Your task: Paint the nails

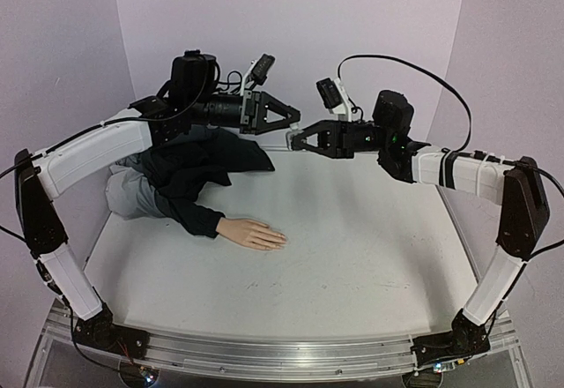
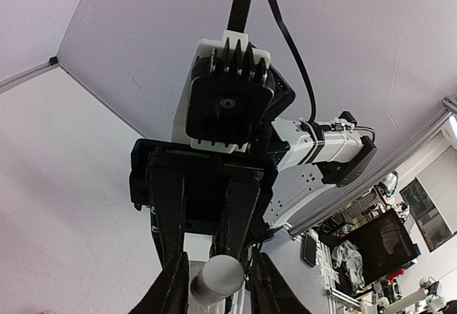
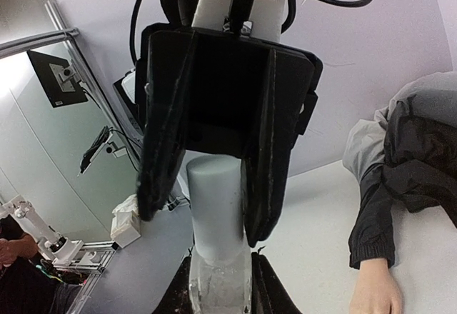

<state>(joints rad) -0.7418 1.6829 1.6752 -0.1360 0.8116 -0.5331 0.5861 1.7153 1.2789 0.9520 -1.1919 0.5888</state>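
The pale mannequin hand [image 1: 256, 234] lies palm down on the table, coming out of a dark sleeve [image 1: 198, 172]; its nails are too small to make out. It also shows in the right wrist view [image 3: 375, 292]. Both grippers meet in mid-air above the table's back. My right gripper [image 1: 297, 139] [image 3: 220, 285] is shut on a small clear bottle [image 3: 218, 296]. The bottle's grey-white cap [image 3: 216, 207] [image 2: 218, 278] points into my left gripper [image 1: 298, 121] [image 2: 218, 292]. Its jaws straddle the cap, one touching it, with a narrow gap showing on the other side.
A grey garment [image 1: 132, 196] is bunched under the dark sleeve at the left wall. The white table [image 1: 352, 247] is bounded by pale purple walls at the back and sides. A metal rail [image 1: 264, 353] runs along the near edge.
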